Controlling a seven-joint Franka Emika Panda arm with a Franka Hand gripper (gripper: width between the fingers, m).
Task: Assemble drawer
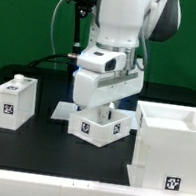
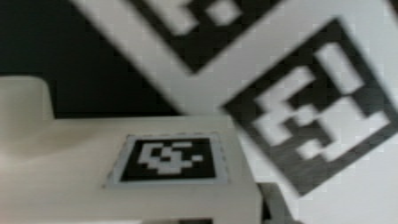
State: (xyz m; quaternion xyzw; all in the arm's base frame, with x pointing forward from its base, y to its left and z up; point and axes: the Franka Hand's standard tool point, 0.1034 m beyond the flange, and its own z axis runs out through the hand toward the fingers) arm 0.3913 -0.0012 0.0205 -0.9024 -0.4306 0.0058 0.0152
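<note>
The drawer (image 1: 93, 133) sits about mid-tabletop, well back from the near edge. It lies between the block (image 1: 13, 103), toward the edge on the exterior view's left, and the taller casing (image 1: 168, 146), by the near corner on the exterior view's right. The claw (image 1: 102, 114) hangs right at its top; it is pinching, not spread.

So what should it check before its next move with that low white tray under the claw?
1. Gripper right above the drawer: ok.
2. Firm hold on the drawer: cannot tell, one of the fingertips is hidden.
3. Casing upright on the exterior view's right: ok.
4. Gap between drawer and casing: cannot tell, their edges look very close.
5. Small block well clear, on the exterior view's left: ok.
</note>
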